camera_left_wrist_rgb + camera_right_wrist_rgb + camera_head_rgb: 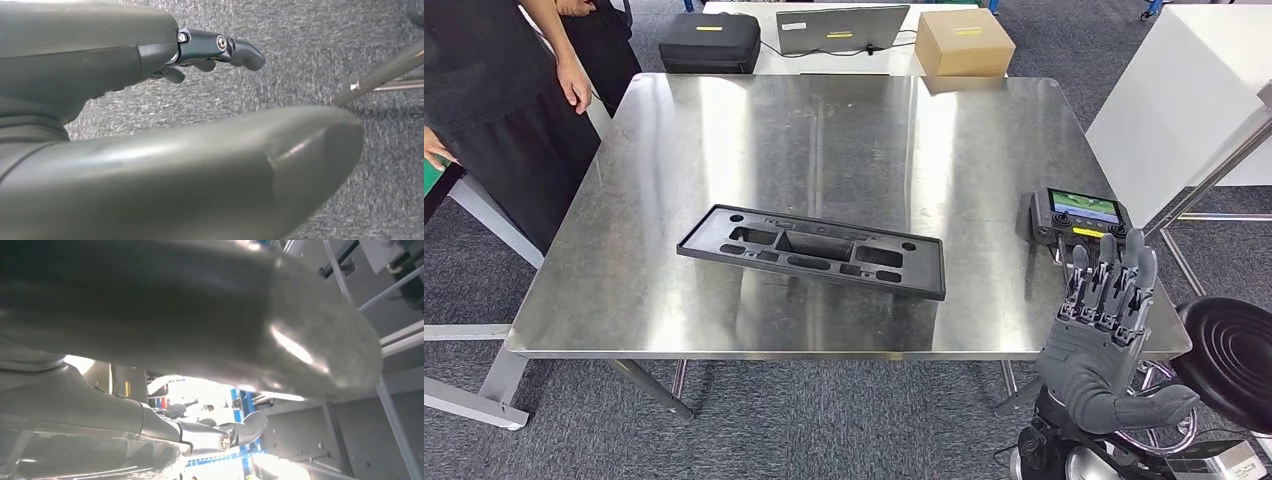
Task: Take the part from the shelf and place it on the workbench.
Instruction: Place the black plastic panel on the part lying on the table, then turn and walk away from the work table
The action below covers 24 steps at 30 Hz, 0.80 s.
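Observation:
A long flat black plastic part [814, 250] with several cut-outs lies on the steel workbench [724, 130], a little left of its middle and near the front edge. My right hand [1109, 330] is raised at the bench's front right corner, fingers straight and apart, thumb out to the side, holding nothing. It is well to the right of the part. In the right wrist view the thumb and fingers [240, 427] are spread with nothing between them. My left hand [165, 100] hangs over grey carpet, its fingers [220, 50] extended and holding nothing.
A handheld controller with a lit screen [1079, 215] lies on the bench just beyond my right hand. A black stool [1229, 350] stands at the right. A person in dark clothes [514, 90] stands at the bench's left corner. A case, laptop and cardboard box [964, 40] sit behind.

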### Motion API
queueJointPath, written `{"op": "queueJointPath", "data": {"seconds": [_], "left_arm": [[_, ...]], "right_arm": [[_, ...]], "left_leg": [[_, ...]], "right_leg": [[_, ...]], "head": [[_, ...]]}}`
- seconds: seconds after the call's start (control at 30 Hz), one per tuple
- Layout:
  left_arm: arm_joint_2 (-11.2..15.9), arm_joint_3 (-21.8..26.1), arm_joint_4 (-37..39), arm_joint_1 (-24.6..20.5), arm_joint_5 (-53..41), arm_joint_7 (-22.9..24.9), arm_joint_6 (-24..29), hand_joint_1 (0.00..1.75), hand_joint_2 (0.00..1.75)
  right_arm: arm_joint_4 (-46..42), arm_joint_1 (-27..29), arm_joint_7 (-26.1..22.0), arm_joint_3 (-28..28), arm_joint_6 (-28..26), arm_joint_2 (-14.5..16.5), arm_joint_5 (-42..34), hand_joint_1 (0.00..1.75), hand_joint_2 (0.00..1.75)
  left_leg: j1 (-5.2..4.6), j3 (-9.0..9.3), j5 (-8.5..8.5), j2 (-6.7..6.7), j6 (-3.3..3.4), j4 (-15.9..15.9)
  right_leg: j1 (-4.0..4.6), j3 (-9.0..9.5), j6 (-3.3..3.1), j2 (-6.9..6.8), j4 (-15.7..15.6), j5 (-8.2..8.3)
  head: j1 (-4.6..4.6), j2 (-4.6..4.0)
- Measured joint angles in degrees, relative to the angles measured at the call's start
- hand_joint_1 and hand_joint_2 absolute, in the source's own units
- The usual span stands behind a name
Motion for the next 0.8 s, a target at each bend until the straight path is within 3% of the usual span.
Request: {"op": "queueJointPath", "data": {"seconds": [0.07,0.1,0.17,0.27,0.3,0.37,0.43,0.47,0.5,0.6,0.63,0.73,0.8], "left_arm": [[0.02,0.04,0.00,0.00,0.06,-0.22,-0.01,0.00,0.00],[0.05,0.08,0.00,-0.02,0.10,-0.36,-0.02,0.00,0.00],[0.16,0.22,0.00,-0.05,0.15,-0.60,-0.02,0.00,0.00],[0.31,0.42,0.00,0.02,0.15,-0.73,-0.07,0.00,0.00],[0.35,0.44,0.01,0.06,0.15,-0.75,-0.11,0.00,0.00],[0.39,0.46,0.04,0.11,0.14,-0.79,-0.27,0.00,0.00],[0.39,0.47,0.07,0.13,0.13,-0.80,-0.50,0.00,0.00],[0.40,0.48,0.07,0.14,0.13,-0.80,-0.57,0.00,0.00],[0.41,0.49,0.07,0.15,0.12,-0.80,-0.63,0.00,0.00],[0.52,0.50,0.06,0.05,0.07,-0.80,-0.70,0.00,0.00],[0.57,0.50,0.06,-0.01,0.05,-0.84,-0.71,0.00,0.00],[0.64,0.50,0.07,-0.11,0.04,-0.92,-0.72,0.00,0.00],[0.65,0.50,0.07,-0.11,0.04,-0.91,-0.72,0.00,0.00]], "right_arm": [[0.00,-0.02,0.00,-0.35,0.20,0.04,-0.16,0.00,0.00],[-0.01,-0.06,0.01,-0.51,0.32,0.14,-0.25,0.00,0.00],[-0.01,-0.14,0.02,-0.86,0.51,0.38,-0.38,0.00,0.00],[0.00,-0.15,0.02,-1.24,0.55,0.79,-0.39,0.00,0.00],[0.00,-0.15,0.02,-1.33,0.54,0.97,-0.38,0.00,0.00],[0.00,-0.14,0.02,-1.54,0.51,1.31,-0.33,0.00,0.00],[0.00,-0.07,0.02,-1.76,0.48,1.45,-0.27,0.00,0.00],[0.00,-0.04,0.02,-1.85,0.47,1.46,-0.26,0.00,0.00],[0.00,-0.03,0.02,-1.94,0.46,1.47,-0.25,0.00,0.00],[-0.01,-0.03,0.02,-2.16,0.47,1.55,-0.24,0.00,0.00],[-0.01,-0.07,0.02,-2.22,0.47,1.60,-0.24,0.00,0.00],[-0.02,-0.14,0.02,-2.30,0.48,1.79,-0.22,0.00,0.00],[-0.02,-0.12,0.02,-2.30,0.48,1.82,-0.22,0.00,0.00]], "left_leg": [[0.01,-0.11,0.15,-0.07,-0.46,0.25],[-0.09,-0.17,0.10,-0.12,-0.81,0.50],[-0.28,-0.21,0.05,-0.16,-1.64,0.86],[0.17,-0.62,-0.19,-0.15,-2.67,1.40],[0.37,-1.21,-1.44,-0.10,-2.98,2.68],[0.66,-3.44,-6.20,0.02,-3.57,8.73],[0.85,-5.64,-10.40,0.06,-4.00,16.08],[0.91,-5.73,-11.04,0.07,-4.04,17.68],[0.94,-4.64,-10.62,0.07,-3.94,16.96],[0.74,3.01,-6.92,0.07,-2.79,5.79],[0.51,4.66,-6.22,0.06,-2.31,3.11],[-0.06,5.16,-5.72,0.07,-1.61,1.81],[-0.09,5.12,-5.70,0.08,-1.59,1.81]], "right_leg": [[-0.44,4.68,0.99,-0.13,-8.29,2.84],[-0.49,6.64,1.04,-0.19,-11.95,4.10],[-0.32,8.20,0.31,-0.28,-15.06,5.34],[-0.40,7.92,-1.23,-0.30,-14.91,6.23],[-0.58,7.83,-1.77,-0.34,-14.94,6.60],[-0.56,7.42,-2.55,-0.46,-14.90,7.23],[-0.23,6.72,-2.78,-0.56,-14.75,7.64],[-0.09,6.41,-2.79,-0.59,-14.63,7.80],[0.03,6.13,-2.77,-0.59,-14.50,7.93],[0.36,5.76,-2.38,-0.54,-14.29,8.32],[0.44,5.73,-2.13,-0.54,-14.31,8.47],[0.52,5.61,-1.55,-0.58,-14.32,8.84],[0.52,5.59,-1.49,-0.59,-14.31,8.88]], "head": [[0.05,0.00],[0.07,0.00],[-0.03,0.00],[-0.16,0.00],[-0.22,0.00],[-0.32,0.00],[-0.34,0.00],[-0.35,0.00],[-0.35,0.00],[-0.27,0.00],[-0.21,0.00],[-0.31,0.00],[-0.38,0.00]]}}
